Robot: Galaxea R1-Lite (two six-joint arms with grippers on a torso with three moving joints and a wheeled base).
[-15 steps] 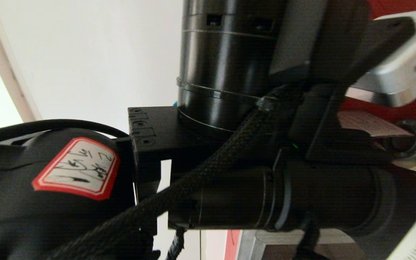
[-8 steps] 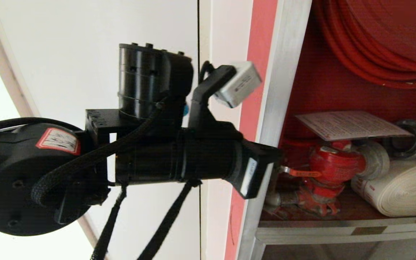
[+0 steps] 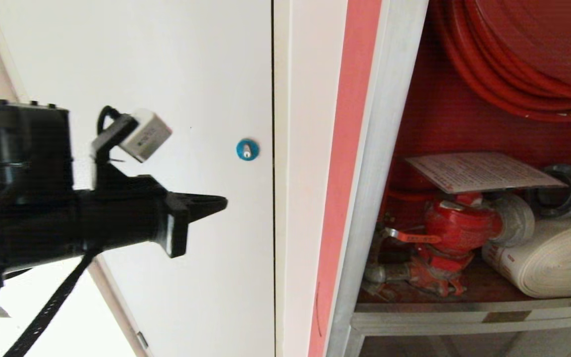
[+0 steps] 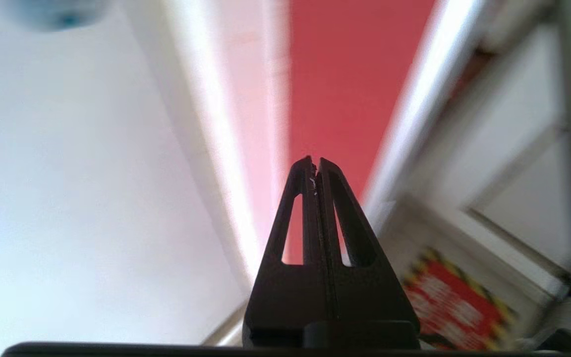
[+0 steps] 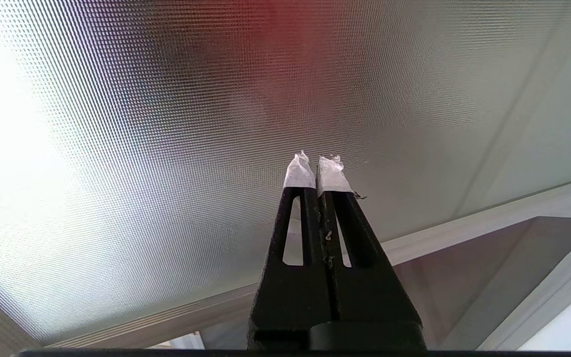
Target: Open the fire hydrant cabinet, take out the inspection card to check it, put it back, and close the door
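The fire hydrant cabinet (image 3: 384,148) stands open on the right, red inside. The white inspection card (image 3: 484,171) lies flat on top of the red valve (image 3: 459,225), under the red hose reel (image 3: 513,64). My left gripper (image 3: 221,202) is shut and empty, level and pointing toward the cabinet, well to its left in front of the white-grey panel. In the left wrist view it (image 4: 315,161) points at the red strip by the frame. My right gripper (image 5: 315,161) is shut, its tips wrapped in white tape, facing a patterned glass pane (image 5: 166,124). I cannot tell whether that pane is the door.
A white-grey panel (image 3: 166,74) with a blue round lock (image 3: 247,149) fills the left half. The white rolled hose (image 3: 548,263) lies on the cabinet's shelf beside the valve. A red label with a yellow-black border (image 4: 456,302) shows low in the left wrist view.
My left arm has drawn back leftward from the cabinet opening, uncovering the card on the valve. The gripper has gone from the frame's edge to the white-grey panel.
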